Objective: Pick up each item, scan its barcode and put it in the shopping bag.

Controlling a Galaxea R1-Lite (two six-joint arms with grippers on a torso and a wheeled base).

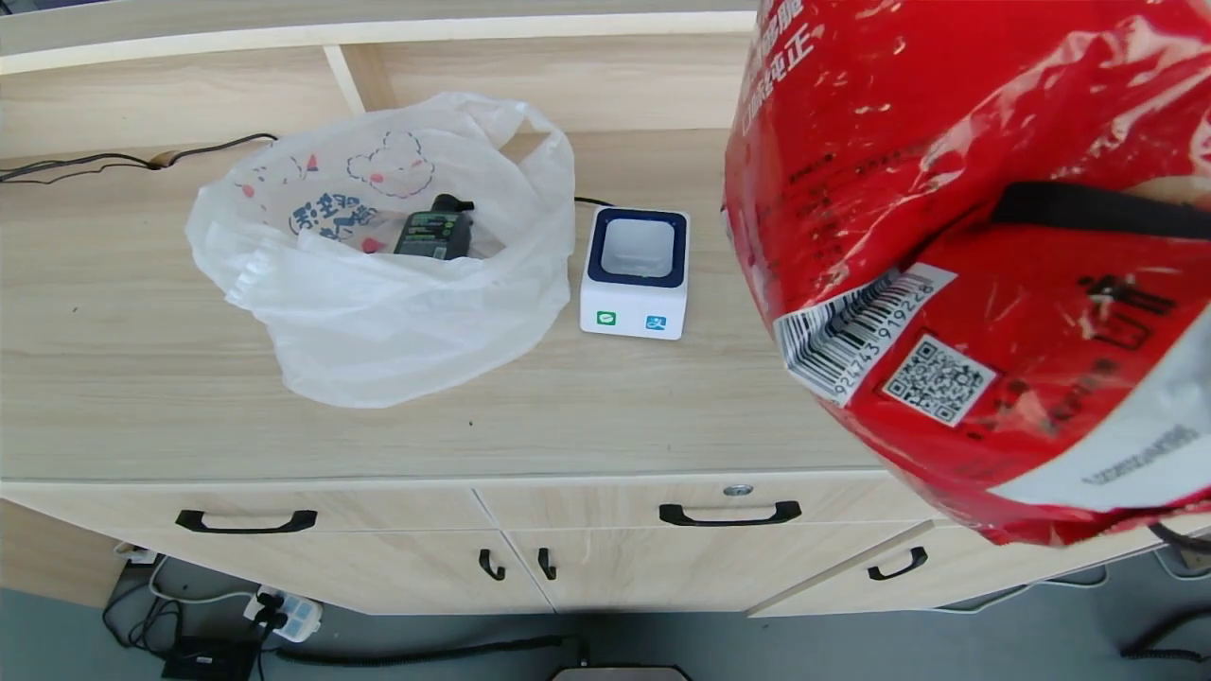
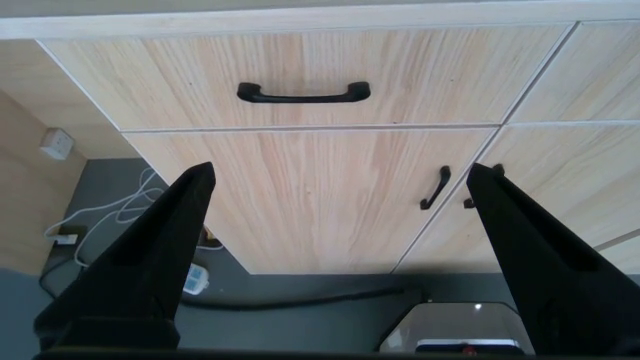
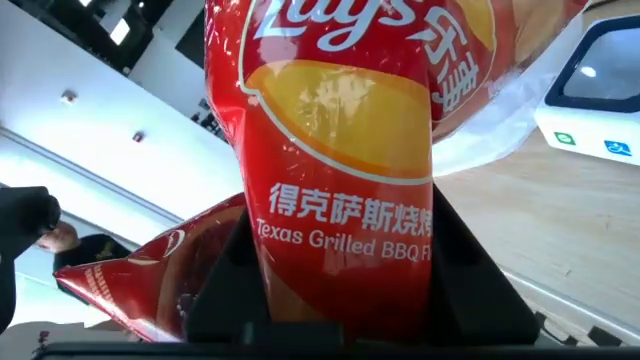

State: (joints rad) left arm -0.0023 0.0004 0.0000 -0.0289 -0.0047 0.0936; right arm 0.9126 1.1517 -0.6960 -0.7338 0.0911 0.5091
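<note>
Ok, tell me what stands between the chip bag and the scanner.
Nothing visible. The chip bag, clamped in the right gripper, is held up to the right of the scanner, whose top window lies uncovered.

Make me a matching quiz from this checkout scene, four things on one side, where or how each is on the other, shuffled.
1 chip bag
2 scanner
3 dark item
4 left gripper

A inside the shopping bag
B open, before the cabinet front
C on the counter beside the shopping bag
D held by the right gripper

Pairs: 1-D, 2-C, 3-A, 4-B
</note>
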